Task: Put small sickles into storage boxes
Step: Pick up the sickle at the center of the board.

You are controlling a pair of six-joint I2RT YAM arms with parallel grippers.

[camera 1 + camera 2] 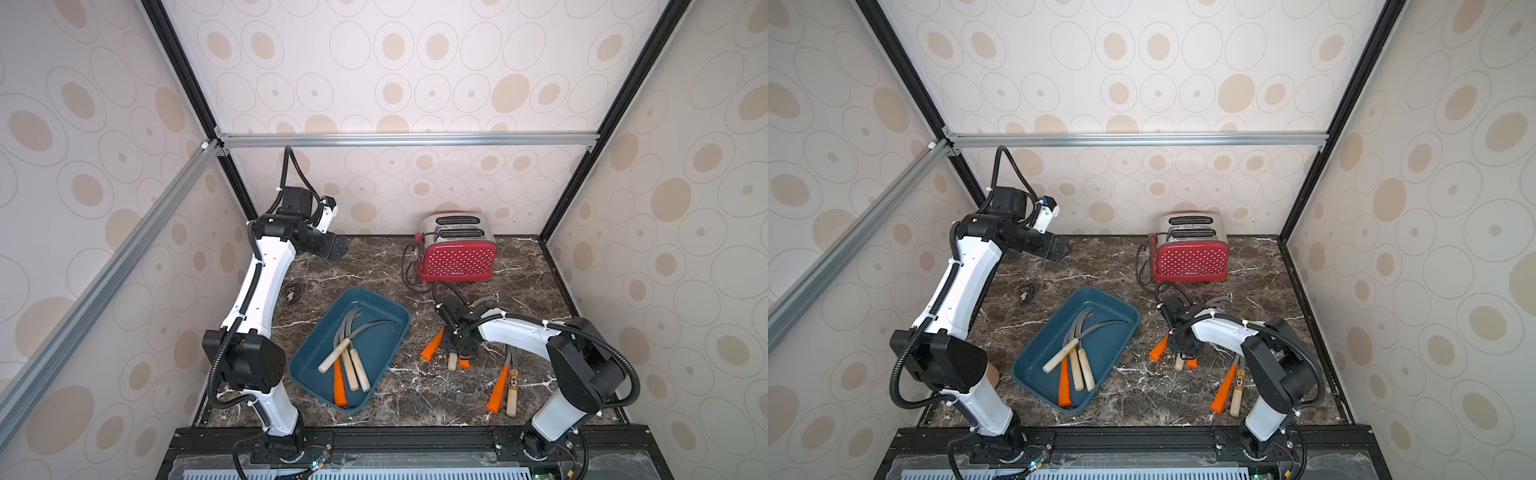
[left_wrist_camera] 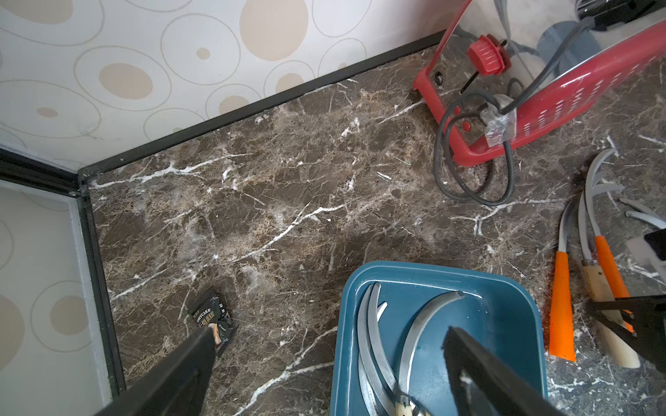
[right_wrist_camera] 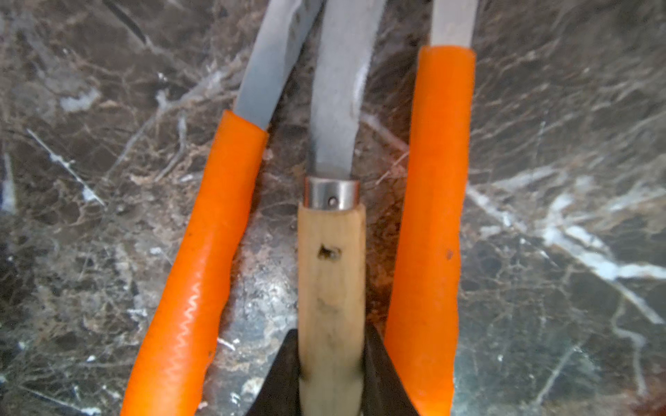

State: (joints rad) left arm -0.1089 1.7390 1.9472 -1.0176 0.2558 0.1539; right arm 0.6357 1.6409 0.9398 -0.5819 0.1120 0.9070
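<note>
Wood grips better than slick steel, I judge: my right gripper (image 3: pixel 331 345) clamps the pale handle of a stiff, light sickle (image 3: pixel 329 252) between two orange-handled sickles (image 3: pixel 205 252); tray (image 1: pixel 309 365) at its nine o'clock; my left gripper (image 2: pixel 328 333) gapes empty.

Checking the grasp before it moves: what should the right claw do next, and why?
Probably lift straight up: the right claw is shut on the wooden sickle by its handle, and orange sickles lie close on both sides, so dragging sideways might snag them.
</note>
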